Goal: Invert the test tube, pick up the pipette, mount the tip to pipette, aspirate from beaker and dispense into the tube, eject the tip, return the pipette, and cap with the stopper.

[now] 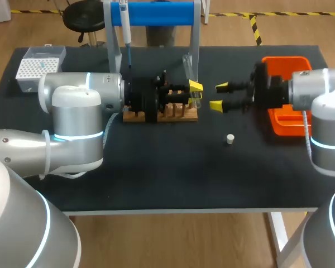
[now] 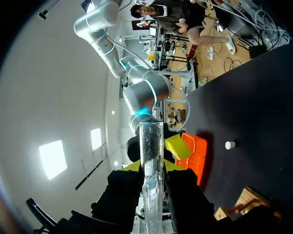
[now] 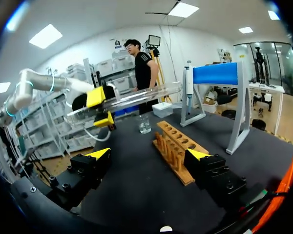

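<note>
I can read no text, number or sign on anything on my surface [image 1: 173, 167]. Any print on the pipette [image 1: 124, 22] or the tip box [image 1: 39, 66] is too small to make out.

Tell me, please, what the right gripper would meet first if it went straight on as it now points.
Most likely the test tube, held crosswise in the left gripper just ahead; depth is unclear, so it might pass beneath toward the rack.

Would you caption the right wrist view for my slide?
Open right gripper faces the test tube held by the left gripper.
</note>
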You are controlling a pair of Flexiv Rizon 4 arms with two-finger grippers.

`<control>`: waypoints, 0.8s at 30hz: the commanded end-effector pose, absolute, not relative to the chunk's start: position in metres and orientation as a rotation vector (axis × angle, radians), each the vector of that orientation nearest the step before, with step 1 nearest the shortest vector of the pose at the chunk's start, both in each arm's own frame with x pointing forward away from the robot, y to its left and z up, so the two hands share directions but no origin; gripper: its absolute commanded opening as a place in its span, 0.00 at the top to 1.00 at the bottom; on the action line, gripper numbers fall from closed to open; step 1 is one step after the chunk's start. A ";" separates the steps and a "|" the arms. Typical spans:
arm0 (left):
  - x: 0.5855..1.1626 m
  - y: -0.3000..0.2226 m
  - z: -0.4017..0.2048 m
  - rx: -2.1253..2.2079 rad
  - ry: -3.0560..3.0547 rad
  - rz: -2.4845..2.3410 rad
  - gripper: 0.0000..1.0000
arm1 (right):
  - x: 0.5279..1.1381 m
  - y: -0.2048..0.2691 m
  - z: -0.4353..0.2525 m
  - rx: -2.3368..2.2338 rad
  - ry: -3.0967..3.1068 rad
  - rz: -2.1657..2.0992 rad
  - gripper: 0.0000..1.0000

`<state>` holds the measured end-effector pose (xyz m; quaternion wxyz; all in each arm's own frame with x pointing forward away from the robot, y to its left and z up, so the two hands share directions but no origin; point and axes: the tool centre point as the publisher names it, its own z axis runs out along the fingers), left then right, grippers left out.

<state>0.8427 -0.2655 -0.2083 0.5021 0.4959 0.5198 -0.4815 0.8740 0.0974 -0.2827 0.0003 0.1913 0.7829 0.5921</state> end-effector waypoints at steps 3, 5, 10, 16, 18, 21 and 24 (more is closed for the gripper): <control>0.843 -0.266 -0.208 1.199 1.254 -1.163 1.00 | 0.880 0.109 -0.301 0.598 2.411 1.788 0.00; 0.843 -0.266 -0.208 1.199 1.254 -1.163 1.00 | 0.884 0.112 -0.306 0.586 2.404 1.768 0.00; 0.843 -0.266 -0.208 1.199 1.254 -1.163 1.00 | 0.892 0.120 -0.318 0.533 2.405 1.711 0.00; 0.843 -0.266 -0.208 1.199 1.254 -1.163 1.00 | 0.901 0.128 -0.329 0.515 2.398 1.683 0.00; 0.843 -0.266 -0.208 1.199 1.254 -1.163 1.00 | 0.904 0.131 -0.332 0.513 2.398 1.680 0.00; 0.843 -0.266 -0.208 1.199 1.254 -1.163 1.00 | 0.909 0.135 -0.336 0.502 2.399 1.668 0.00; 0.843 -0.266 -0.208 1.199 1.254 -1.163 1.00 | 0.914 0.139 -0.340 0.485 2.397 1.653 0.00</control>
